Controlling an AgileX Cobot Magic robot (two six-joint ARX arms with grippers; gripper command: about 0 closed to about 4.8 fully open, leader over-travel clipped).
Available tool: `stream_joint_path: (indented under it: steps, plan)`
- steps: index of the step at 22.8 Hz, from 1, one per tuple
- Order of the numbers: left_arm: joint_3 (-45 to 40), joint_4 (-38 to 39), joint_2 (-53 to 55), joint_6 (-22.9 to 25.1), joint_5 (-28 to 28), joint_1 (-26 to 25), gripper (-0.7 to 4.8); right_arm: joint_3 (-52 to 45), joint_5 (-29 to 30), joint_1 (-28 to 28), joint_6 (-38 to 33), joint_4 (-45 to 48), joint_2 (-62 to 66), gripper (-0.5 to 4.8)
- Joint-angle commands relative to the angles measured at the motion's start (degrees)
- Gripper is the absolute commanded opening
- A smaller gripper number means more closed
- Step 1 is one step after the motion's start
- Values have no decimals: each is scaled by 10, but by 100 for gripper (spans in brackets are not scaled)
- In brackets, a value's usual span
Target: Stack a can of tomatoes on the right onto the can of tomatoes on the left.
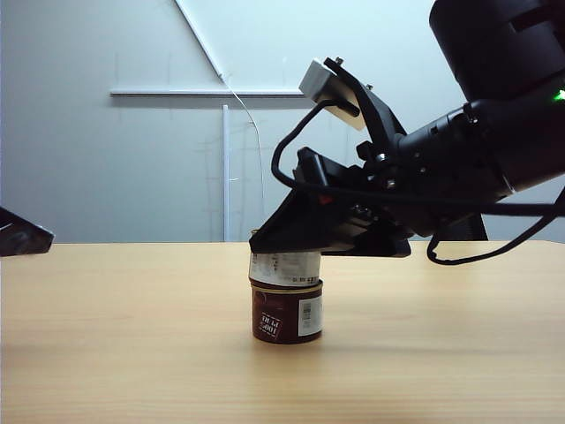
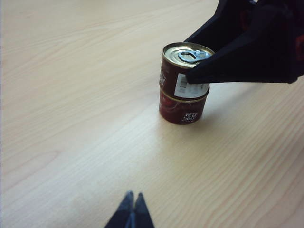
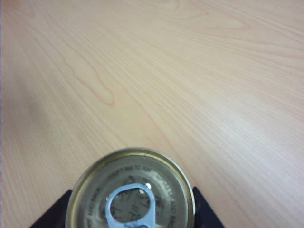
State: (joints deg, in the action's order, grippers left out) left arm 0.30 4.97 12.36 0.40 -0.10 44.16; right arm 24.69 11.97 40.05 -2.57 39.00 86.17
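Note:
Two dark red cans of tomatoes stand as a stack in the middle of the table. The upper can sits on the lower can. My right gripper is shut on the upper can, with a black finger on each side of its gold pull-tab lid. My left gripper is shut and empty, well back from the stack over bare table. It shows as a dark tip at the left edge of the exterior view.
The light wooden table runs wide around the stack on all sides. The right arm's bulky black body and looping cable hang over the table's right half. A grey wall stands behind.

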Motion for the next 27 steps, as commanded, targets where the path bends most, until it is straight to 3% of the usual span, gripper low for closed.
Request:
stream_joint_path:
  steps: [1, 3, 6, 9, 11, 19, 20, 21, 22, 23, 27]
  plan:
    - [2, -8, 1, 0, 1, 0, -4, 2, -10, 0, 1, -2, -2, 148]
    - [2, -8, 1, 0, 1, 0, -4, 2, -10, 0, 2, -2, -2, 171]
    - [2, -8, 1, 0, 1, 0, -4, 2, -10, 0, 3, -2, -2, 358]
    - [2, -8, 1, 0, 1, 0, -4, 2, -10, 0, 3, -2, -7, 403]
    - [2, -8, 0, 0, 1, 0, -4, 2, -18, 0, 3, 3, -22, 479]
    - [2, -8, 0, 0, 3, -31, -4, 2, -18, -1, -34, 60, -197, 479]
    - [2, -8, 0, 0, 3, -63, -4, 2, -18, -1, -43, 70, -243, 402]
    - [2, -8, 0, 0, 3, -82, -4, 2, -19, -2, -44, 75, -269, 267]
    - [2, -8, 0, 0, 3, -131, -4, 2, -21, -3, -43, 80, -313, 46]
    - [2, -8, -1, 0, 3, -175, -4, 4, -31, -7, -44, 80, -353, -1]
    - [2, -7, -11, 0, 1, -311, -4, 6, -110, -7, -43, 73, -452, -3]
